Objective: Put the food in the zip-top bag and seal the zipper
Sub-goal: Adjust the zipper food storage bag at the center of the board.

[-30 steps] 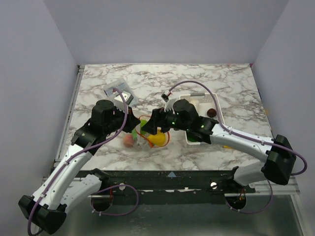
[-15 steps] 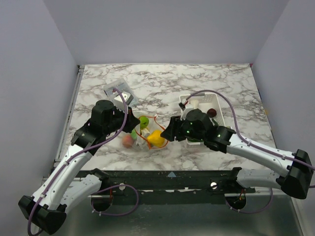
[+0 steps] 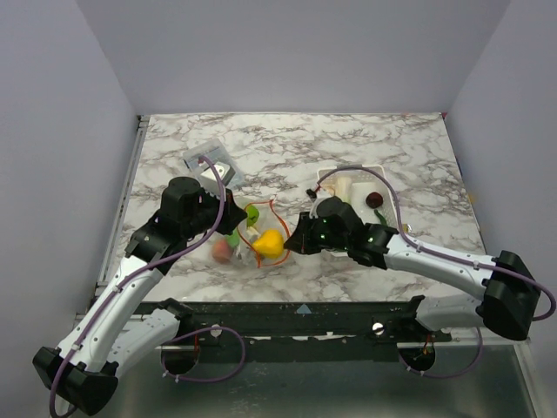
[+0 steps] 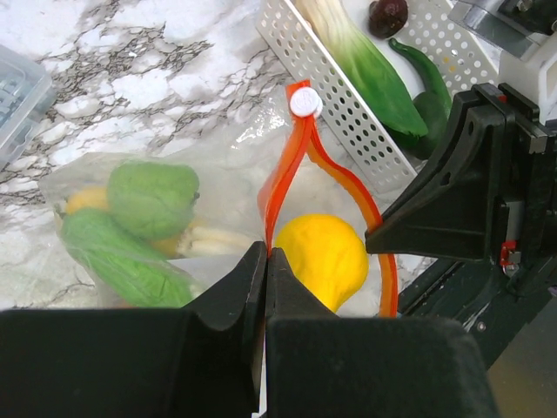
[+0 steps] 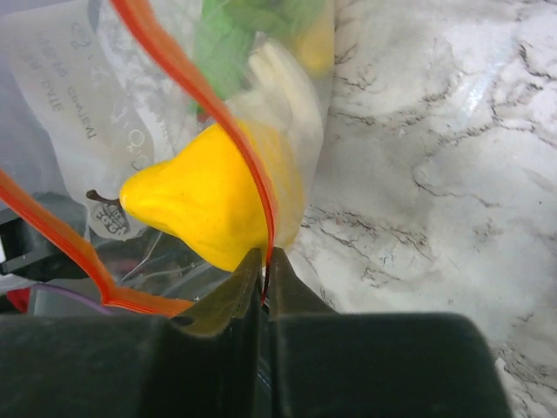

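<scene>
The zip-top bag lies mid-table with its mouth held apart. My left gripper is shut on the left side of the orange-red zipper. Shut on the zipper's right side is my right gripper. Inside the bag are a yellow fruit, smooth green pieces and a red-orange piece. From above, the left gripper and the right gripper flank the yellow fruit. More food, a leafy vegetable and a dark piece, lies in the basket.
The white perforated basket stands just right of the bag, behind my right arm, its wall close to the bag mouth. A grey-clear packet lies at the back left. Marble tabletop stretches behind.
My right gripper has come down from over the bag mouth, leaving the yellow fruit inside, and has shut on the zipper's right side. The left gripper has kept its grip.
</scene>
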